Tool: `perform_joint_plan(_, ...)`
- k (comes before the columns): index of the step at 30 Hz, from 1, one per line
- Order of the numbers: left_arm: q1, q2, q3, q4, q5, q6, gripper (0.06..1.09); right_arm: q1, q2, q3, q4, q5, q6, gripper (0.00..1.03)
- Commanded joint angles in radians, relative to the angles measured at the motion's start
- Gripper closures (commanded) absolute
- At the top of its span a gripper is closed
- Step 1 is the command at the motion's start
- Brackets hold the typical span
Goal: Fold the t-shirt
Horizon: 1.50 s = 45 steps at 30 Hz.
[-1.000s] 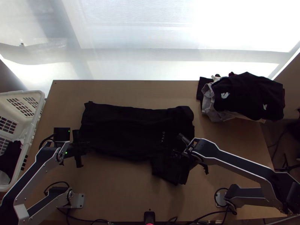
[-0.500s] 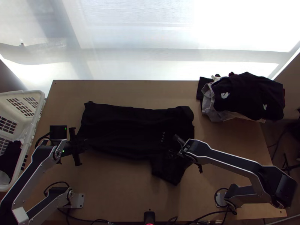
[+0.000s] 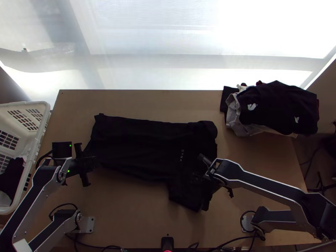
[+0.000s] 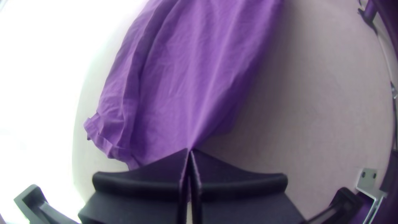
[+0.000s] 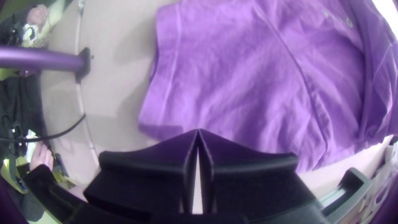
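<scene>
Black tee [image 3: 138, 145] got tugged a bit outward, left gripper [image 3: 93, 162] pinching its edge, jaws tight; right gripper [image 3: 199, 178] jaws together, can't tell if holding. Bare worktop [image 3: 134, 210] nearside.

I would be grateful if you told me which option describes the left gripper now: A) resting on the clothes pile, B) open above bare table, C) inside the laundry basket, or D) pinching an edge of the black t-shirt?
D: the left gripper has its fingers shut, and creases in the t-shirt run together to their tips.
</scene>
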Motion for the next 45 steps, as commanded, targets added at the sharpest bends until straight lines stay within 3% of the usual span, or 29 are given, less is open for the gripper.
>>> perform_joint_plan(1,0.001,-0.041,0.004,-0.023,0.002,0.000,1.05,-0.018,-0.098,0.015,-0.099,-0.010,-0.008,1.00)
perform_joint_plan(3,-0.007,-0.052,0.006,-0.035,0.002,0.000,1.05,-0.026,-0.111,0.005,-0.101,-0.015,-0.008,0.96)
perform_joint_plan(6,-0.010,-0.053,0.004,-0.055,0.002,0.000,1.05,-0.024,-0.103,-0.028,-0.079,-0.015,0.024,0.23)
perform_joint_plan(7,-0.010,-0.055,0.004,-0.057,0.002,0.000,1.05,-0.013,-0.092,-0.032,-0.072,-0.015,0.033,0.15)
perform_joint_plan(8,-0.010,-0.056,0.002,-0.057,0.002,0.000,1.05,-0.003,-0.077,-0.030,-0.064,-0.015,0.033,0.14)
perform_joint_plan(16,-0.008,-0.078,0.018,-0.070,0.000,0.000,1.05,0.083,0.029,-0.004,-0.020,-0.015,0.033,0.15)
perform_joint_plan(17,-0.008,-0.079,0.019,-0.073,0.000,0.000,1.05,0.089,0.040,0.001,-0.017,-0.015,0.033,0.20)
perform_joint_plan(23,-0.003,-0.088,0.018,-0.075,0.000,0.001,1.05,0.089,0.053,0.010,0.010,-0.030,0.018,0.84)
perform_joint_plan(25,-0.003,-0.092,0.019,-0.075,0.000,0.003,1.05,0.089,0.043,-0.002,0.016,-0.039,0.006,1.00)
perform_joint_plan(32,-0.008,-0.110,0.049,-0.158,0.000,0.004,1.05,0.088,-0.025,0.005,-0.052,-0.076,-0.016,1.00)
perform_joint_plan(41,0.003,-0.234,0.027,-0.326,0.012,0.063,1.05,0.077,-0.161,0.002,-0.300,-0.257,-0.120,1.00)
perform_joint_plan(45,-0.007,-0.256,0.001,-0.317,0.019,0.066,1.05,0.048,-0.191,-0.030,-0.264,-0.259,-0.100,0.98)
